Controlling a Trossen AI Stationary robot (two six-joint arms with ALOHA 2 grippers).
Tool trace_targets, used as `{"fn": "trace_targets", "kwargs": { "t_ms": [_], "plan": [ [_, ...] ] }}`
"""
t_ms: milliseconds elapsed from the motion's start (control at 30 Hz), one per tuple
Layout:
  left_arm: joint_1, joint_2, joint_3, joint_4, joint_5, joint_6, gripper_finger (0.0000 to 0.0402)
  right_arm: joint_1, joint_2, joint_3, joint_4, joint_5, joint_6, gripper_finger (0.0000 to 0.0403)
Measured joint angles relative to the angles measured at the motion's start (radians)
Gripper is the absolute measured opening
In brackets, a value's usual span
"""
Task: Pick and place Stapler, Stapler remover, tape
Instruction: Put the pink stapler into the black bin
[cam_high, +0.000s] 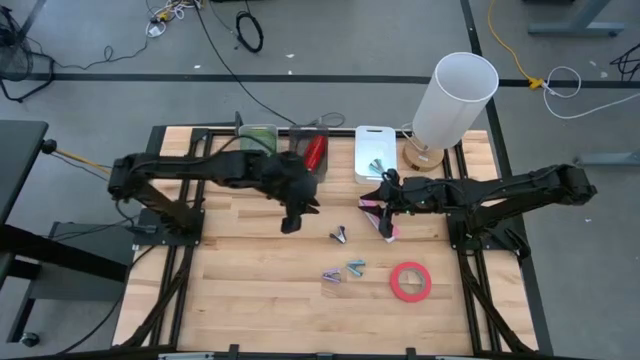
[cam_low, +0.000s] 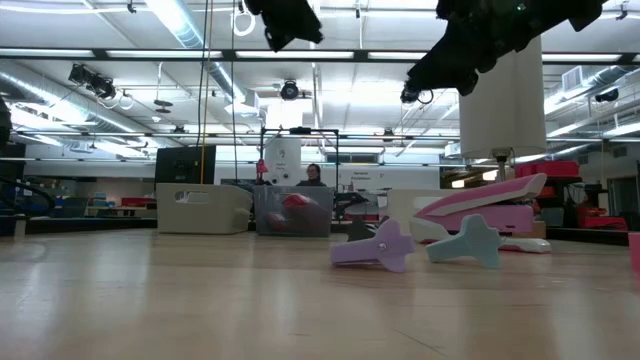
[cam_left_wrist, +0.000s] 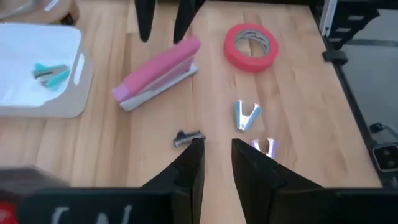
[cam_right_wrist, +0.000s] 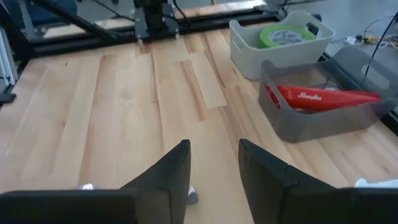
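A pink stapler (cam_high: 380, 218) lies flat on the table's middle right. A red tape roll (cam_high: 410, 281) lies flat nearer the front. A dark stapler remover (cam_high: 341, 235), a teal one (cam_high: 356, 267) and a purple one (cam_high: 332, 276) lie to the left of them. My left gripper (cam_left_wrist: 217, 162) hangs nearly closed above the table, just left of the dark remover (cam_left_wrist: 188, 138). My right gripper (cam_right_wrist: 214, 168) hangs open above the pink stapler's (cam_left_wrist: 158, 74) far end, well clear of it in the low view. Both hold nothing.
Along the far edge stand a white bin with green tape (cam_right_wrist: 283, 35), a grey bin with a red stapler (cam_right_wrist: 323, 98), a white tray (cam_high: 373, 150) holding a teal remover, and a tall white cylinder (cam_high: 455, 100). Bare wood lies at the front left.
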Motion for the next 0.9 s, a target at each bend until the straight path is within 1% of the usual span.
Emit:
{"fn": "trace_targets", "kwargs": {
  "t_ms": [133, 267, 367, 567, 733, 900],
  "plan": [
    [-0.001, -0.044, -0.022, -0.013, -0.009, -0.018, 0.0082, 0.002, 0.026, 0.0, 0.001, -0.012, 0.022, 0.0135],
    [-0.001, -0.06, -0.024, -0.021, -0.034, -0.018, 0.0082, 0.002, 0.069, 0.0, 0.011, -0.046, 0.062, 0.0135],
    [0.0, -0.067, -0.023, -0.015, -0.043, -0.018, 0.0082, 0.004, 0.097, 0.0, 0.021, -0.053, 0.1, 0.0135],
    [0.0, -0.077, -0.023, -0.034, -0.043, -0.017, 0.0082, 0.026, 0.104, 0.0, 0.072, -0.052, 0.117, 0.0135],
    [0.0, -0.12, -0.023, -0.042, -0.064, -0.009, 0.0083, 0.049, 0.104, 0.0, 0.085, -0.051, 0.117, 0.0135],
    [0.001, -0.164, -0.024, -0.052, -0.113, -0.006, 0.0083, 0.054, 0.104, 0.069, 0.003, -0.05, 0.094, 0.0135]
  ]
}}
